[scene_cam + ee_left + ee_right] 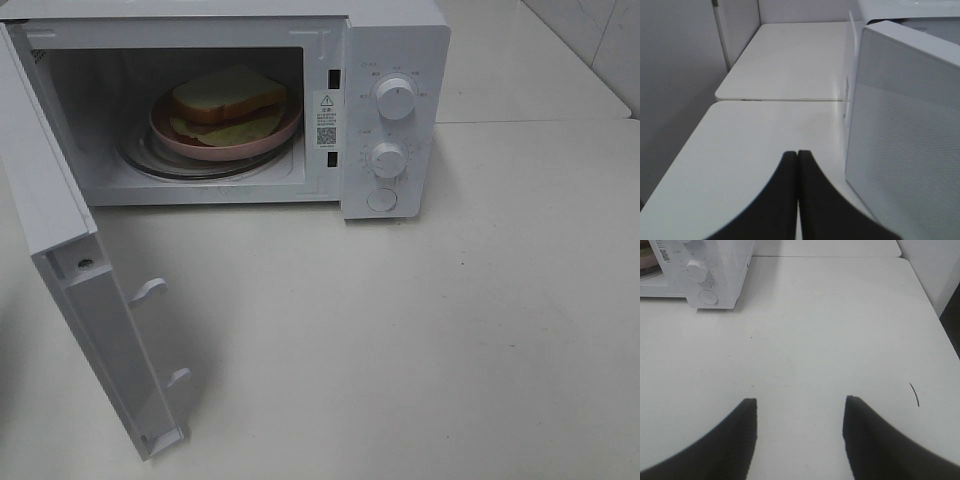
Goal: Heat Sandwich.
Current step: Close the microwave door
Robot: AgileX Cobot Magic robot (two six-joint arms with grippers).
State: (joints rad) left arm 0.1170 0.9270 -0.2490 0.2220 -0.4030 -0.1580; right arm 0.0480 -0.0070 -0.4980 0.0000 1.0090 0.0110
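The sandwich [228, 100], white bread with green lettuce showing, lies on a round pink plate [215, 148] inside the white microwave [395, 50]. The microwave door [70, 290] stands swung wide open toward the front left. Neither gripper shows in the exterior high view. In the left wrist view my left gripper [798, 153] is shut with nothing in it, hovering over the table beside the outer face of the door [910, 135]. My right gripper [800, 402] is open over bare table, well away from the microwave's control panel [702, 275].
Two knobs [395, 97] and a round button [382, 199] sit on the microwave's right panel. A glass turntable [160, 165] lies under the plate. A seam joins a second table [790, 55] behind. A thin dark mark [915, 394] lies on the tabletop.
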